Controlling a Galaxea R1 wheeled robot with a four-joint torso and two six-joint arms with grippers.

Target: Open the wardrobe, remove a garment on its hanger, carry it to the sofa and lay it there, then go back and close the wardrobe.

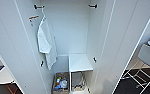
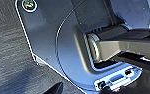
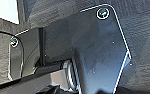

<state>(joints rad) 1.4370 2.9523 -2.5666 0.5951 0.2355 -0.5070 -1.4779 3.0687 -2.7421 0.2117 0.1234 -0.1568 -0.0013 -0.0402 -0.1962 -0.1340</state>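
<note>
- Dark woodgrain floor (image 2: pixel 8 50) runs under the robot's base in both wrist views, with a slice of white-framed chair (image 1: pixel 147 65) off to the right of the head view.
- Biggest thing by far is the wardrobe (image 1: pixel 73 32), both doors swung wide and its white inside facing the camera.
- Inside, a white garment (image 1: pixel 46 43) hangs from a hook on the left wall, and a small white shelf (image 1: pixel 79 62) sits low on the right.
- Down on the wardrobe floor there's a basket (image 1: pixel 61 83) of colourful odds and ends.
- Can't spot the black garment or its hanger in there.
- As for the hands, both grippers are open.
- My worry: those open doors stick out on both sides, so a sloppy approach could clip a door edge, and a careless door swing could catch that hanging white garment.
</note>
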